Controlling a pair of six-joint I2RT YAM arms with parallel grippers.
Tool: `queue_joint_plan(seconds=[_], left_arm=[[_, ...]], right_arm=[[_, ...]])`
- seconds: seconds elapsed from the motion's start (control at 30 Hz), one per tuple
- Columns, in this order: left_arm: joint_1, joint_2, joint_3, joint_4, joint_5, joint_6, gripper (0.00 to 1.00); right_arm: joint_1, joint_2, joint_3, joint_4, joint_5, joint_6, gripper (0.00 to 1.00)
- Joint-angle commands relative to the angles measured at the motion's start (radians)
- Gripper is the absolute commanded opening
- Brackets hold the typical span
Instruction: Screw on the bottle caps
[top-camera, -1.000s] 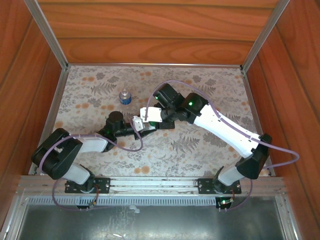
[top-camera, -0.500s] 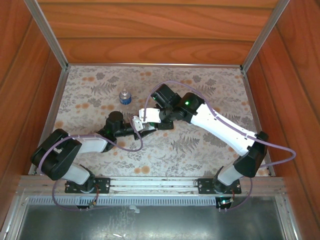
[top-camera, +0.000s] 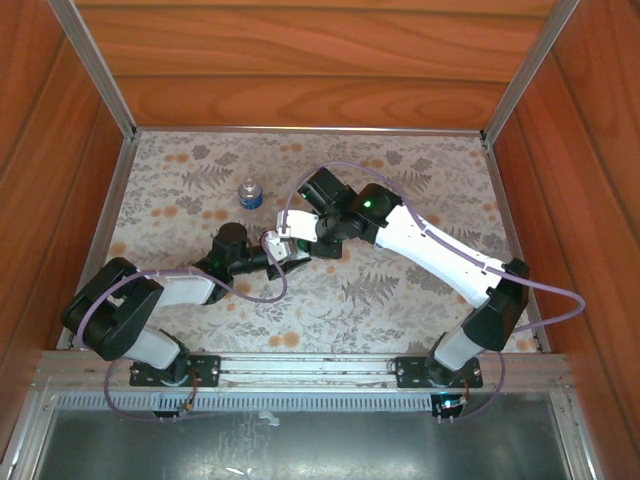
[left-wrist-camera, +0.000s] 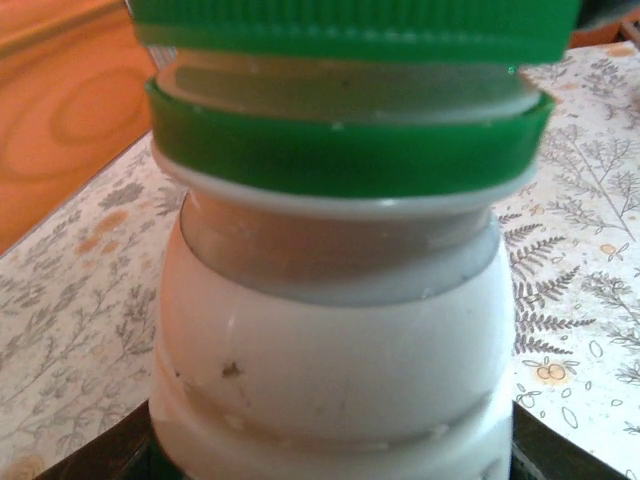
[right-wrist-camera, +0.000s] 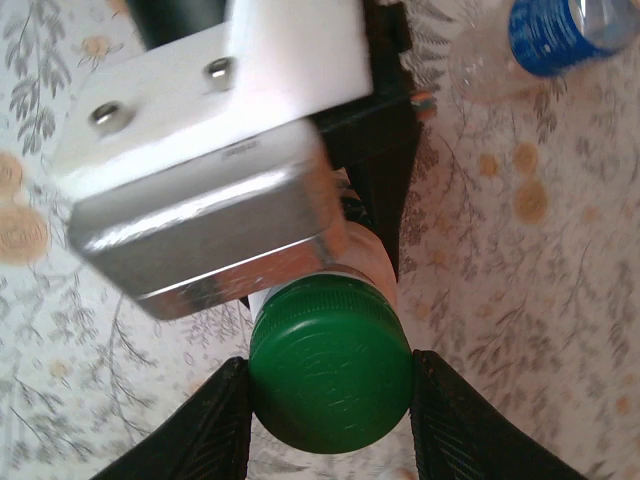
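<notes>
Swung leftward, right gripper (right-wrist-camera: 332, 415) pinches round green plastic cap (right-wrist-camera: 330, 370); left gripper (top-camera: 268, 257) clamps white plastic bottle (left-wrist-camera: 330, 360); blue label (right-wrist-camera: 545, 35) at 1 o'clock unreadable.

No text, brand, number or sign can be read with any certainty. The blue label (right-wrist-camera: 548, 32) on the clear bottle (top-camera: 250, 195) is caught at the edge of the right wrist view, but its print is blurred beyond reading, and the faint raised marking on top of the green cap (right-wrist-camera: 330, 375) cannot be made out either. A tiny engraved mark is seen on the metal block (right-wrist-camera: 200, 235) above that cap, too small to be deciphered, and nothing legible is presented on the white bottle (left-wrist-camera: 330, 370).
</notes>
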Motion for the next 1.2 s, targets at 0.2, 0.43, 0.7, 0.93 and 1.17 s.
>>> queue_joint_plan(seconds=[0.2, 0.43, 0.7, 0.93, 1.17], left_arm=[[-0.008, 0.004, 0.039, 0.030, -0.091, 0.001, 0.53], [-0.009, 0.014, 0.038, 0.030, -0.102, 0.012, 0.53], [-0.008, -0.006, 0.014, 0.028, -0.094, 0.025, 0.53], [-0.007, 0.004, 0.008, 0.022, -0.094, 0.022, 0.53], [-0.007, -0.013, 0.009, 0.015, -0.116, -0.008, 0.53]], right_arm=[[0.010, 0.030, 0.057, 0.030, 0.068, 0.692, 0.28], [0.011, 0.115, 0.141, -0.088, 0.061, 1.054, 0.31], [0.007, 0.033, 0.096, -0.011, 0.078, 0.941, 0.44], [-0.010, -0.107, -0.040, 0.125, 0.043, 0.769, 0.71], [-0.028, -0.309, -0.256, 0.302, -0.036, 0.516, 0.73]])
